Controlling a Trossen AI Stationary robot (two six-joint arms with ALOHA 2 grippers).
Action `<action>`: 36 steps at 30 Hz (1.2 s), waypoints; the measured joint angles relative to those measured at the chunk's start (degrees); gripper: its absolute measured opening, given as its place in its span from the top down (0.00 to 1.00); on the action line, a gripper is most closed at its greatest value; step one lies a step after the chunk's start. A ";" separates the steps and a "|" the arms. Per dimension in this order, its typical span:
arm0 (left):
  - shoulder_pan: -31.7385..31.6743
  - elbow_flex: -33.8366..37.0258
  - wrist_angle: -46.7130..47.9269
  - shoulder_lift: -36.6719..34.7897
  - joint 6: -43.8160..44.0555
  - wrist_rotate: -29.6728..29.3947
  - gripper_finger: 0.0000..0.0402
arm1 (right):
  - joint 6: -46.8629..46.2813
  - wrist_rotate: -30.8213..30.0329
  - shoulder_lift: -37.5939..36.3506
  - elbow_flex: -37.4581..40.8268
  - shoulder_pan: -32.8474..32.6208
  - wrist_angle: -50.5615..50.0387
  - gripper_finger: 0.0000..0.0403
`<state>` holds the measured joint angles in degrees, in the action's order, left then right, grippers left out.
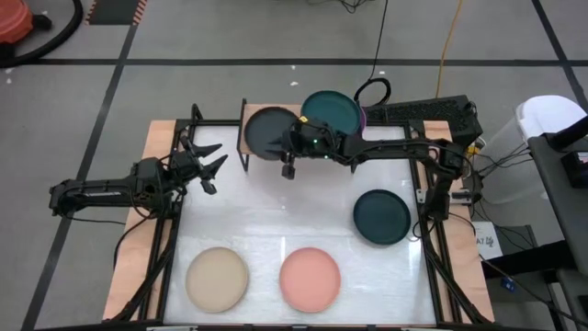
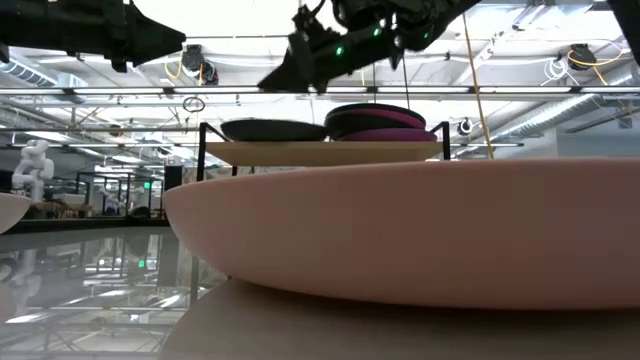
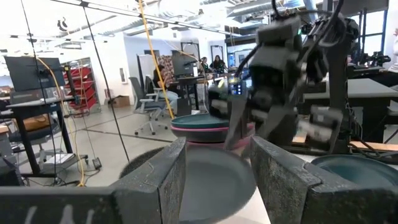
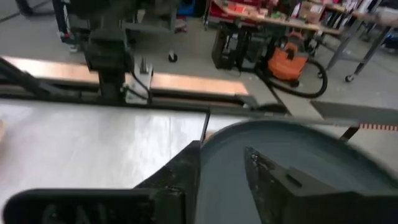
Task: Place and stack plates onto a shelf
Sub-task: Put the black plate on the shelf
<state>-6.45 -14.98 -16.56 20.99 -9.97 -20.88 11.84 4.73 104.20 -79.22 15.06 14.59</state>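
Observation:
The shelf [image 2: 320, 152] stands at the table's far side. A dark grey plate [image 1: 268, 131] lies flat on its left half. On its right half sits a stack with a dark teal plate [image 1: 331, 110] on top and purple and magenta plates [image 2: 385, 134] beneath. My right gripper [image 1: 288, 168] hovers open over the grey plate's near rim [image 4: 292, 155], clear above it in the low view [image 2: 290, 70]. My left gripper [image 1: 213, 165] waits open left of the shelf. Another teal plate [image 1: 381, 216], a beige plate [image 1: 217, 278] and a salmon plate [image 1: 310, 278] lie flat on the table.
Black frame rails [image 1: 432, 230] run along the table's left and right sides. The salmon plate fills the foreground of the low view [image 2: 420, 230]. White tabletop [image 1: 276, 207] lies bare between the shelf and the near plates. A cable loop [image 1: 372, 90] lies behind the shelf.

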 joint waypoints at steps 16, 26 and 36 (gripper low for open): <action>0.03 0.00 0.02 0.01 2.22 1.97 0.55 | 1.13 -31.39 -24.05 0.00 -0.01 -36.56 0.73; 0.03 -1.25 -0.13 4.19 4.29 1.95 0.55 | -10.60 -43.82 -33.42 4.49 3.15 -54.18 0.80; 0.25 -3.26 -0.18 10.95 4.30 1.95 0.55 | -17.20 -43.56 -40.53 22.75 12.54 -48.15 0.99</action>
<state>-6.20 -18.24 -16.74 31.93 -5.67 -18.94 -5.36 -38.82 63.67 -56.48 27.60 -33.56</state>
